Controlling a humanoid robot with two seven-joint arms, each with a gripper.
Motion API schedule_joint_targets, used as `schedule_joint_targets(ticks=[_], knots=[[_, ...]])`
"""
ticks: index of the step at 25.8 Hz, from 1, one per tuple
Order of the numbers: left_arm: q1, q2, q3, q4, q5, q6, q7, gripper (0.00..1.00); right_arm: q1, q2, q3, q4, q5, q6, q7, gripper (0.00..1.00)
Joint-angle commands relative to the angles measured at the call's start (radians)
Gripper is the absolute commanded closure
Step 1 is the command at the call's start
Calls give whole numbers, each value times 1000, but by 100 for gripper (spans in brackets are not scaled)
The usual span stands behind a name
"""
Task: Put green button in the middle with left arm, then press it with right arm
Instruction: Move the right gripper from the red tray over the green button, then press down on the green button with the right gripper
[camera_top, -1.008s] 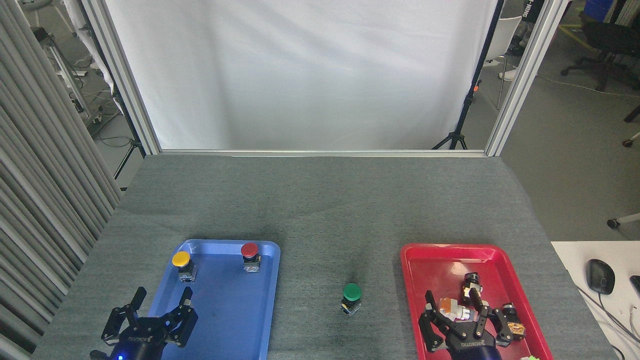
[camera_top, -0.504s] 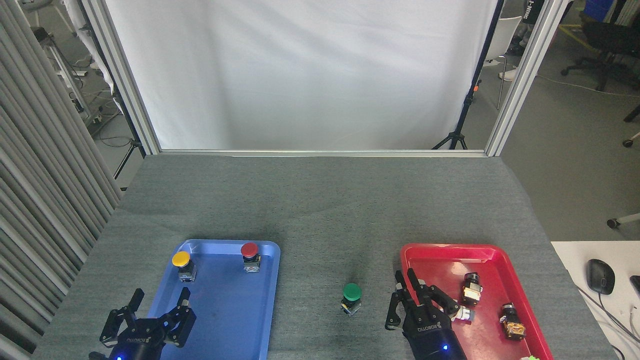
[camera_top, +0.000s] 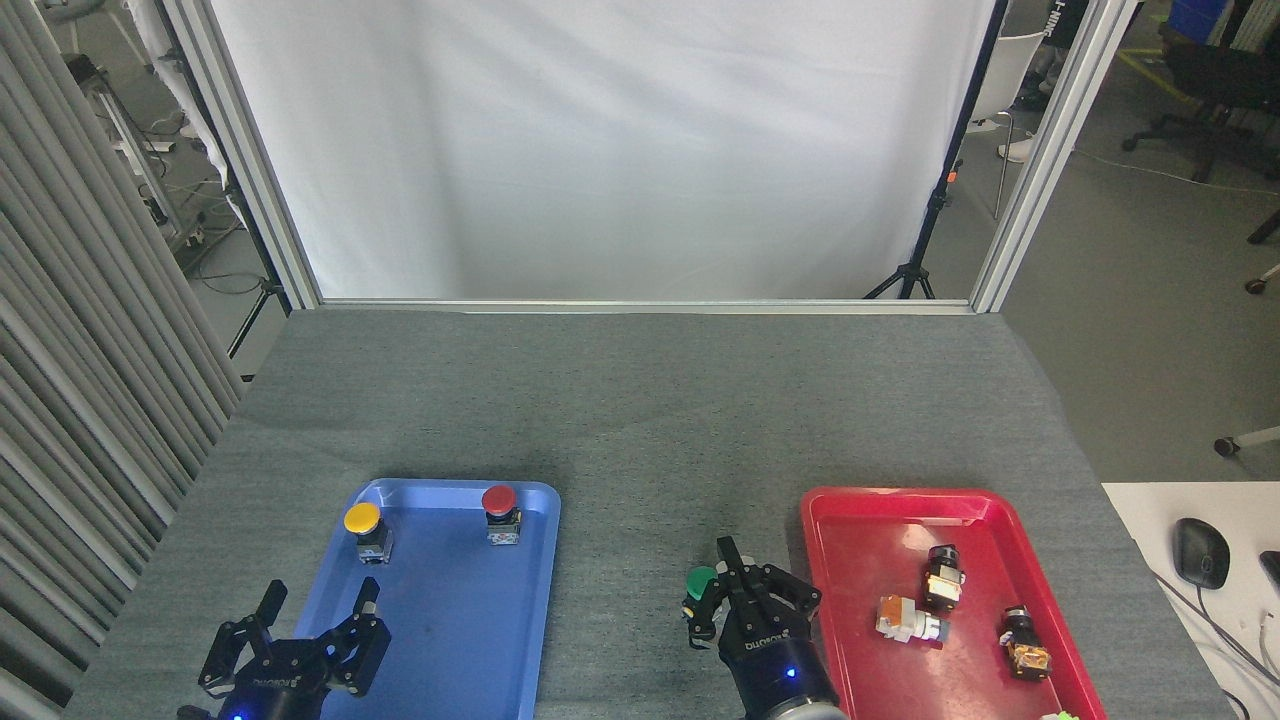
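The green button (camera_top: 699, 583) stands on the dark grey cloth of the middle (camera_top: 640, 430), between the two trays. Only the left part of its green cap and a bit of its body show. My right gripper (camera_top: 731, 561) covers the rest, its fingers drawn together and shut, tips at the cap's right edge; I cannot tell whether they touch it. Near the front edge, my left gripper (camera_top: 321, 596) is open over the front left corner of the blue tray (camera_top: 530, 600), with nothing between its fingers.
The blue tray holds a yellow-capped button (camera_top: 364, 527) and a red-capped button (camera_top: 500, 510) at its far end. The red tray (camera_top: 860, 510) on the right holds several small switch parts. A white backdrop and metal frame close the table's far edge.
My right gripper has shut and swung left, out of the red tray, to the green button, now covering part of it. The left gripper has barely moved.
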Motion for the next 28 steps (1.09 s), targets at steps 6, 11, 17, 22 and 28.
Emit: schedule_joint_targets(ticks=[6,11,17,22,28], knots=[[0,0,0,7,0,-1,0,0,-15,0,34,89,-1,43,-7,100],[0,0,0,7,0,1,1,0,-18,5,34,150,1,48,-16,100],[0,0,2,7,0,1,1,0,-18,8,40,181,1,58,-23,100],[0,0,0,7,2,1,1,0,-28,9,39,178,-4,58,-26,100],[0,0,0,6,0,-1,0,0,-37,20,29,124,-15,54,-50,100]])
